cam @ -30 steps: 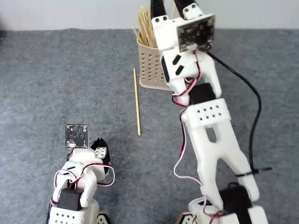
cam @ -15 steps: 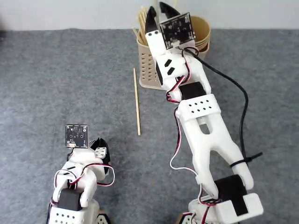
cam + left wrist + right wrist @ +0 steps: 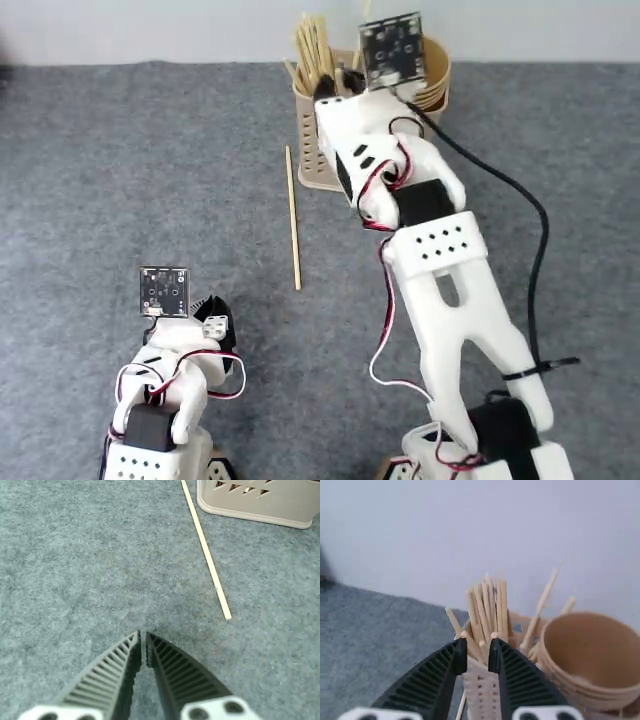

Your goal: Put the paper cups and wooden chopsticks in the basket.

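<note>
right gripper (image 3: 476,649) has drawn back over the basket (image 3: 318,152), jaws slightly apart and empty, so one chopstick (image 3: 293,215) remains outside.

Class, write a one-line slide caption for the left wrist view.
Left tool shut over grey carpet, one chopstick lying loose beside the basket.

You have soft, even, fairly bright light over the grey carpet (image 3: 120,180); shadows stay faint, a thin one beside the loose chopstick (image 3: 207,555), a darker rim under the basket (image 3: 260,505)
</note>
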